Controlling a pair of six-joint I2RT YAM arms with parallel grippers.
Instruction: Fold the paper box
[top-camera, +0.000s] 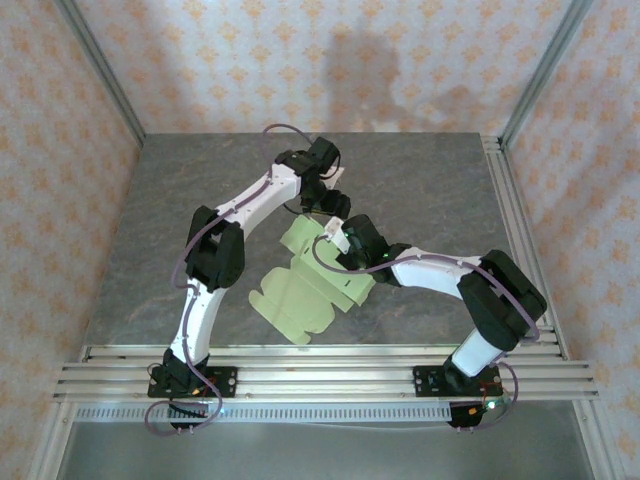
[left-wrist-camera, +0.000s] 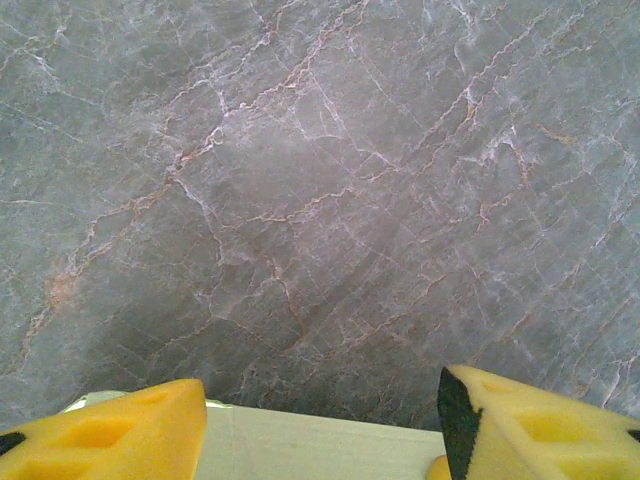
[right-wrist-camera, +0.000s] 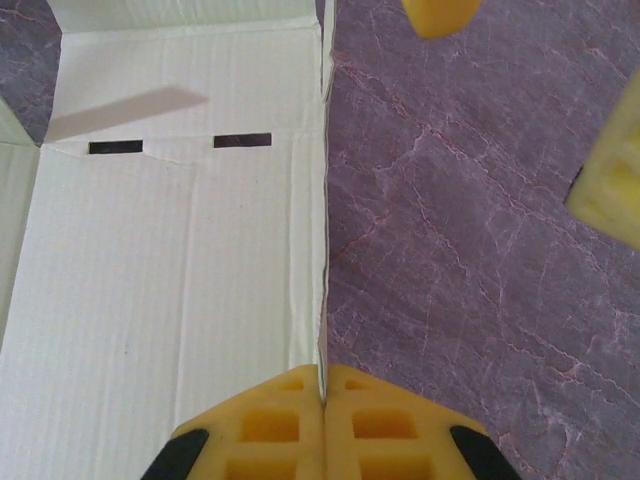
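The box (top-camera: 305, 290), an unfolded pale green sheet, lies flat on the table (top-camera: 200, 190), from the table's centre toward its near edge. The right gripper (right-wrist-camera: 323, 390) sits at the table's centre, jaws together and clamped on the thin edge of a box panel that has two dark slots (right-wrist-camera: 240, 140). The left gripper (left-wrist-camera: 320, 388) hangs just past the table's centre on the far side, jaws apart, with a strip of the box between them; contact cannot be told
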